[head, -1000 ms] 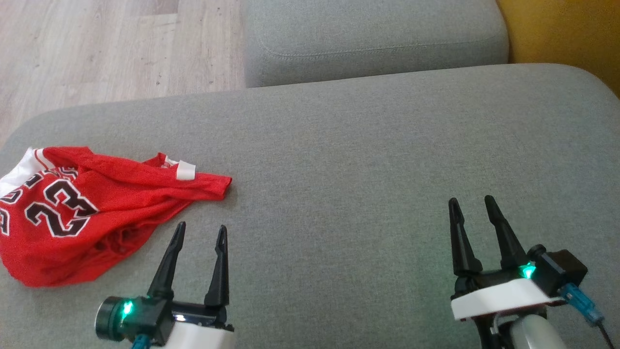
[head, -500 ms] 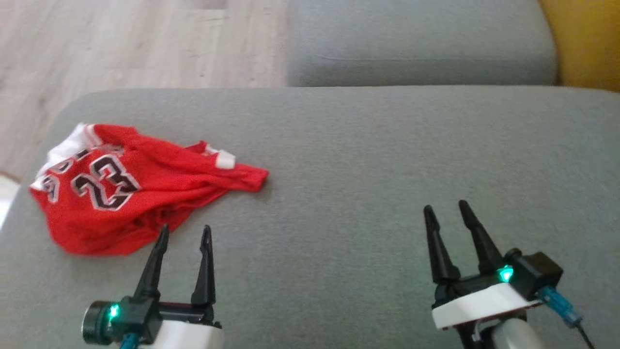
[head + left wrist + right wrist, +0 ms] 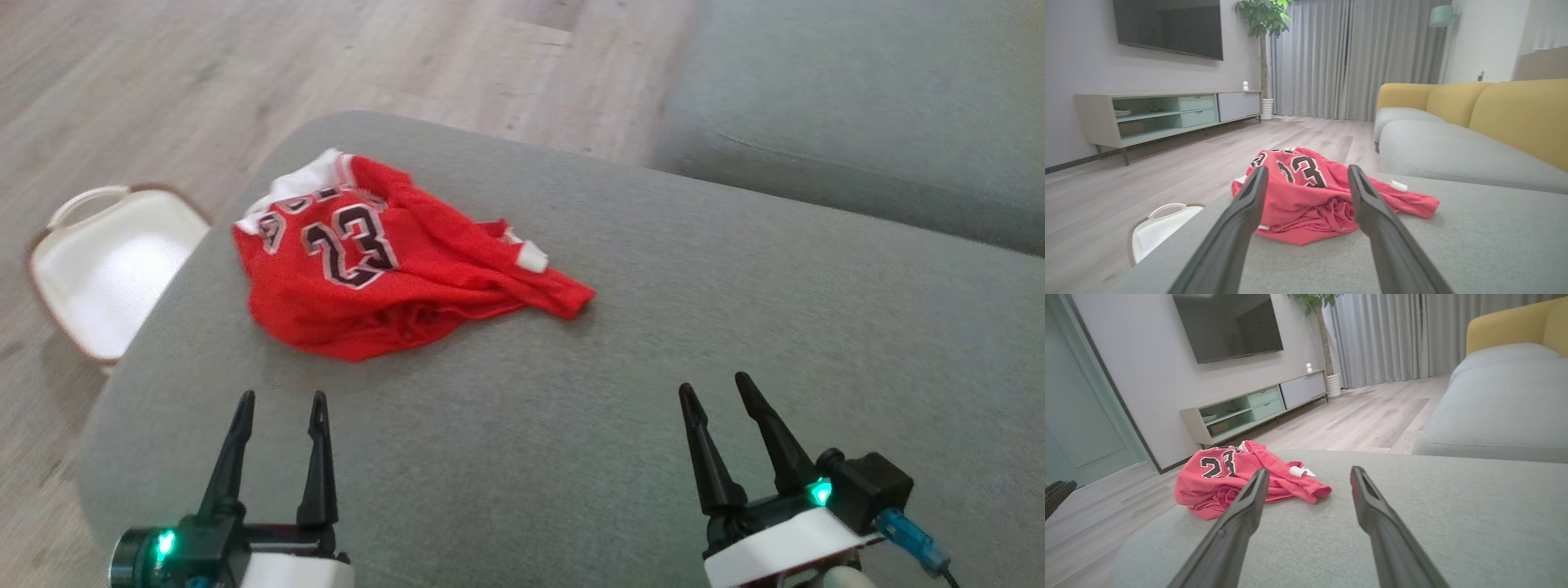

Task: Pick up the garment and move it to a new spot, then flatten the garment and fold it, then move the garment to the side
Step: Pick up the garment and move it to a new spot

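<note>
The red jersey garment (image 3: 384, 269) lies crumpled in a heap on the grey sofa seat (image 3: 653, 343). Its number faces up and a twisted end trails out toward the right gripper's side. It sits ahead of the left gripper (image 3: 282, 400), clear of its fingertips. In the left wrist view the heap shows straight ahead between that gripper's two fingers. From the right gripper (image 3: 714, 382) it is ahead and well off to the left.

What has changed over the last second is the viewpoint, not the cloth. The head view has swung to the left, so the garment has come in from the picture's left edge to near its middle. A white basket (image 3: 106, 261) on the wooden floor (image 3: 163, 82), beside the seat's corner, has also come into view. The folds and outline of the heap look the same as before, so the garment itself appears not to have moved.

Both grippers stay low over the seat with fingers spread apart, holding nothing and touching nothing.

For the task, this reads as the robot turning to face the garment before the first pick-up. The lift, flattening, fold and move aside are all still to do. The left gripper looks best placed to reach forward and down onto the near edge of the heap.
</note>
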Controlling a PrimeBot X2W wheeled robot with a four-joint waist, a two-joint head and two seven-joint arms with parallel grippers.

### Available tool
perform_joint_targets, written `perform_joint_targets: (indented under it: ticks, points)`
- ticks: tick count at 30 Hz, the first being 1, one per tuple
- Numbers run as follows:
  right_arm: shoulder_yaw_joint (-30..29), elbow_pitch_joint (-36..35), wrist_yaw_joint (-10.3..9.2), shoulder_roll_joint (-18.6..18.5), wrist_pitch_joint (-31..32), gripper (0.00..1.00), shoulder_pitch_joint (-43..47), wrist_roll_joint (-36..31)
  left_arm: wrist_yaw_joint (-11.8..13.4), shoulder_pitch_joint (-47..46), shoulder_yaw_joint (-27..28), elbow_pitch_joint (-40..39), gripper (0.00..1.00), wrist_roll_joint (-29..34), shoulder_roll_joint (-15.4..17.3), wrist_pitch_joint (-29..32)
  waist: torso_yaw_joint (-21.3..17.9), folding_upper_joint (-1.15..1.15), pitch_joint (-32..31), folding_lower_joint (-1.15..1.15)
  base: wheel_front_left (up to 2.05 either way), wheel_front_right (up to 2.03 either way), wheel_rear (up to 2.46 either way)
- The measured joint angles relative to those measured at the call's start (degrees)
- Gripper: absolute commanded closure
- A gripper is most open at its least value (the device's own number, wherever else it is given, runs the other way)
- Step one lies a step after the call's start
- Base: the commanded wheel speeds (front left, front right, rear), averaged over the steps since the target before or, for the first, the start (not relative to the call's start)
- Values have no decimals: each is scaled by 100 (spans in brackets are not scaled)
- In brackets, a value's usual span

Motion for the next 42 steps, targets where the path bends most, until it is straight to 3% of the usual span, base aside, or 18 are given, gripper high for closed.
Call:
perform_joint_targets:
  ticks: [7,14,17,21,22,24,29,32,35,42]
  points:
    - [116,-3,0,0,0,0,1,7,0,154,197,-86,0,59,3,0,392,0,-11,0,0,0,0]
    - [105,-3,0,0,0,0,-4,-1,55,124,386,-303,0,98,10,-1,237,0,140,0,0,0,0]
    - [25,-30,0,0,0,0,-58,-76,-96,-46,445,-324,0,98,109,-1,141,0,316,0,0,0,0]
    - [-186,-35,0,-1,0,0,-225,-391,-403,-743,436,-49,0,258,667,-11,11,0,645,0,0,0,0]
    - [-186,-35,0,-1,0,0,-225,-391,-403,-743,436,-49,0,258,667,-11,11,0,645,0,0,0,0]
    - [-319,-63,0,-3,0,0,-328,-519,-488,-1261,416,367,0,270,989,35,-52,0,830,1,0,0,0]
    - [-662,-232,0,-5,0,0,-599,-772,-611,-2663,57,1298,0,169,1707,814,-213,0,1318,2,0,0,0]
    - [-791,-286,0,-9,0,0,-664,-888,-649,-3378,-658,1785,0,-40,2161,1460,-311,0,1586,2,0,0,0]
    - [-831,-321,0,-13,0,0,-701,-981,-649,-3877,-1338,2241,0,-633,2477,1925,-419,0,1834,2,0,0,0]
    - [-869,-413,0,-15,-1,0,-880,-1135,-649,-4787,-2324,3148,0,-1544,2864,2203,-693,0,2255,2,0,0,0]
